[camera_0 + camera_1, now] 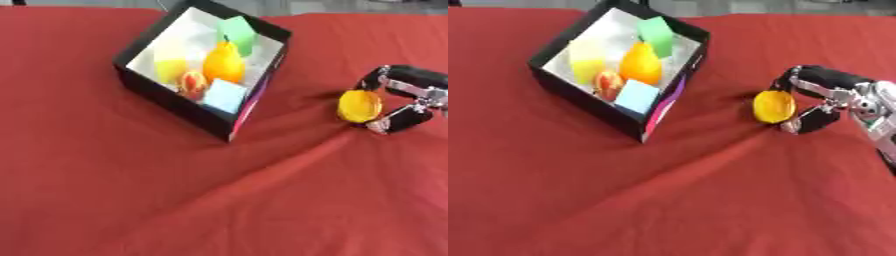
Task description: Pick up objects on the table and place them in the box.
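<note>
The right hand (824, 100) comes in from the right edge of the tabletop (175, 200), black with silver joints, its fingers and thumb curled round a small yellow-orange round object (773, 106). The upper fingers arch over the top of it and the thumb closes in from below, so the object sits pinched at the hand's left end, low over the red cloth; whether it touches the cloth I cannot tell. The cloth is rucked just there, with a long crease running from under the hand down toward the lower left of the tabletop.

The left hand shows in neither view.

To the left of the held object, well apart from it, stands the box (166, 97), black outside and white inside, set askew near the far edge of the tabletop so that one corner points toward the near side. A strip of purple and pink colour shows on its right-hand wall near that corner.

Inside the box lie several things close together. An orange pear-shaped fruit (223, 62) stands in the middle with its stem up. A green block (236, 32) sits behind it toward the far corner. A pale yellow block (171, 67) is on the left side of the pear, a red and yellow rounded fruit (192, 82) lies in front of that, and a light blue block (226, 96) rests against the wall nearest the hand.
</note>
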